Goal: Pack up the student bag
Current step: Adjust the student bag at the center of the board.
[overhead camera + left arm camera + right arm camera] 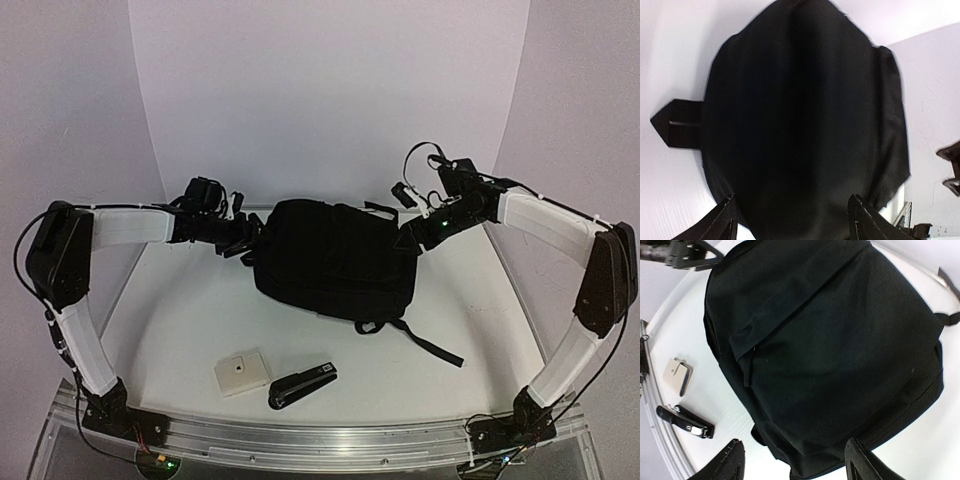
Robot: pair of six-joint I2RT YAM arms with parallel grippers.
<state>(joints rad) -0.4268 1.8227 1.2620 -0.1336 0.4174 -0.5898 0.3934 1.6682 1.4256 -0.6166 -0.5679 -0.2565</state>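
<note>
The student bag (pixel 335 260) is a large black backpack lying flat at the middle of the white table, its straps trailing to the front right. My left gripper (pixel 246 238) is at the bag's left end. In the left wrist view it (pixel 792 222) is open, with black fabric (pixel 800 115) filling the space ahead of the spread fingers. My right gripper (pixel 410 236) is at the bag's right end. In the right wrist view it (pixel 795 462) is open just above the bag (pixel 830 350), whose front pocket zipper shows at the upper left.
A black stapler (pixel 302 385) and a small beige box (pixel 242 372) lie near the table's front edge, left of centre. Both show in the right wrist view, stapler (pixel 685 422) and box (pixel 678 375). A metal rail (pixel 320 440) runs along the front edge.
</note>
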